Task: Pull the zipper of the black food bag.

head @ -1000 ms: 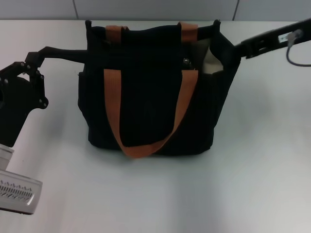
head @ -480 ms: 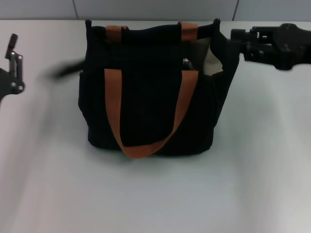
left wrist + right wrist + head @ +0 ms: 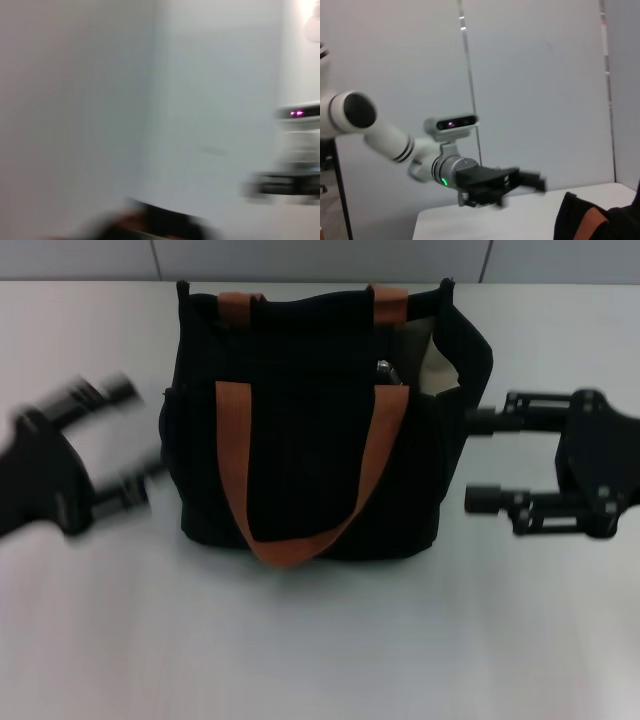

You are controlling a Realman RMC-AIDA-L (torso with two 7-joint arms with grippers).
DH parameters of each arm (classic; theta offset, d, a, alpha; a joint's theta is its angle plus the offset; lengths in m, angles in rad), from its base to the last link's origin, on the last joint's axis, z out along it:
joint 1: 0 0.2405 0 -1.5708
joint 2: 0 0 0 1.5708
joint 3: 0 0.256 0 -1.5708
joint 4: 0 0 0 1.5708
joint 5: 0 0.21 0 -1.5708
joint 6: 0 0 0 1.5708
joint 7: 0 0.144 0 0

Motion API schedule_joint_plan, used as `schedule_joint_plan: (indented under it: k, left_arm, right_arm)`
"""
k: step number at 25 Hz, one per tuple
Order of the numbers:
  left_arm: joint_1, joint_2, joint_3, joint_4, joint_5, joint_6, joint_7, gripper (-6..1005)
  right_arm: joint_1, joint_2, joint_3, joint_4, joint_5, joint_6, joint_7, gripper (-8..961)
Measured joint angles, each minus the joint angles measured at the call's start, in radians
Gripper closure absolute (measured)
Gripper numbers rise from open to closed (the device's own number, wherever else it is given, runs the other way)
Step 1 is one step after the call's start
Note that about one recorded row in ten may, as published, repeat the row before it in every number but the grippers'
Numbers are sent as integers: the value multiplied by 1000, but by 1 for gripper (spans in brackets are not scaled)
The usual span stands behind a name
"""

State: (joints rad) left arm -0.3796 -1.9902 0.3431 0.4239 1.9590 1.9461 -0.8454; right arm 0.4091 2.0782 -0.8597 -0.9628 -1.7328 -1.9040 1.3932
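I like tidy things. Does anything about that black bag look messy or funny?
A little. The bag stands upright, but its top gapes at one corner, showing the pale lining, with the zipper pull partway along. The left tool and right tool, both open, sit beside it, not touching.

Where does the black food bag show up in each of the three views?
Head view: the black food bag stands mid-frame on the table, between the left gripper and the right gripper.
Left wrist view: only a dark blur at the lower edge; cannot confirm.
Right wrist view: lower right corner.
Shared landmark: its orange-brown strap.
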Motion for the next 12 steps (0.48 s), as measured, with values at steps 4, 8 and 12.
schedule_joint_plan:
  k: [4, 8, 12]
  left_arm:
    - [-14, -12, 156, 50, 13, 57, -91, 230]
    - [-14, -37, 157, 81, 18, 53, -63, 210]
    - [-16, -38, 152, 81, 13, 54, -21, 191]
  right_arm:
    - [-2, 3, 1, 71, -12, 4, -113, 264]
    - [0, 2, 0, 103, -16, 9, -143, 247]
    - [2, 3, -1, 103, -26, 9, -144, 243]
